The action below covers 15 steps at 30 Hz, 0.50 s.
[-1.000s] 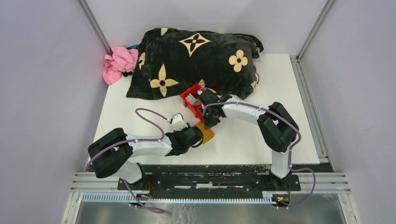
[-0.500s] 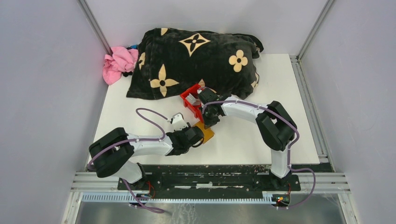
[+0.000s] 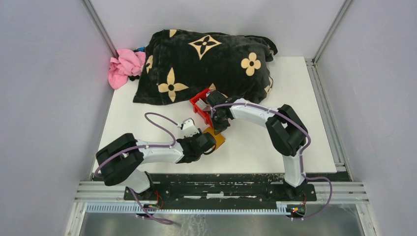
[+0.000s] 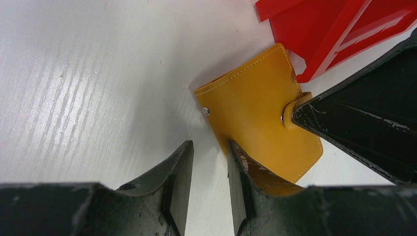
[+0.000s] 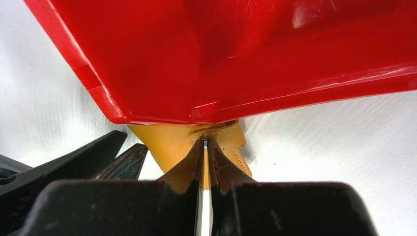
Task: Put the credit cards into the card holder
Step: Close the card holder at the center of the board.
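The card holder (image 3: pixel 218 140) (image 4: pixel 253 115) (image 5: pixel 169 140) is a folded tan-yellow wallet lying flat on the white table, just in front of the red bin (image 3: pixel 198 105) (image 4: pixel 344 29) (image 5: pixel 246 54). My right gripper (image 3: pixel 220 127) (image 5: pixel 205 143) points down at it, shut with its tips pinching the holder's snap strap (image 4: pixel 294 105). My left gripper (image 3: pixel 210 142) (image 4: pixel 210 147) stands open beside the holder's near corner. Only bare table shows between its fingers, and its right finger (image 4: pixel 241 182) touches the holder's edge. The credit cards are in the red bin.
A black blanket (image 3: pixel 206 64) with tan flower patterns is heaped across the back of the table, with a pink cloth (image 3: pixel 125 64) at its left end. The red bin stands tilted right against the holder.
The right arm's elbow has drifted a little left and its gripper has stayed at the holder. The left arm has crept forward a touch. The holder has stayed put.
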{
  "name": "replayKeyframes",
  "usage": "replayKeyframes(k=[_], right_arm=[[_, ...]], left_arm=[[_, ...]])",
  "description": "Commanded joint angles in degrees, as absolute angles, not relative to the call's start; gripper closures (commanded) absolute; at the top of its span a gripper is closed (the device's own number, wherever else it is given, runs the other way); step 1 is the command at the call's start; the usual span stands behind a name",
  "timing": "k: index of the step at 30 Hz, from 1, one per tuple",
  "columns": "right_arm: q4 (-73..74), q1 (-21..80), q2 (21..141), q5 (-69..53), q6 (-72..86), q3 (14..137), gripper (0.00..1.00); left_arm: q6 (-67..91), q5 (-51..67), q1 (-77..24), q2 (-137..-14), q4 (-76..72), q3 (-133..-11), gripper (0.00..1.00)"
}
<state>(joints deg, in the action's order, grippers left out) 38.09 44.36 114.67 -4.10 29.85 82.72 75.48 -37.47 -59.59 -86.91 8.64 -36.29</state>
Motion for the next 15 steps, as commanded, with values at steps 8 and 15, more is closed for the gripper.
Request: replayKeyframes(k=[8, 15], right_arm=[[41.4, 48.7, 124.0, -1.1, 30.5, 82.4, 0.91], [44.6, 50.3, 128.2, -1.3, 31.8, 85.1, 0.92]], left_arm=[[73.6, -30.7, -59.3, -93.2, 10.8, -33.1, 0.59], [73.4, -29.3, -59.4, -95.0, 8.4, -32.3, 0.60]])
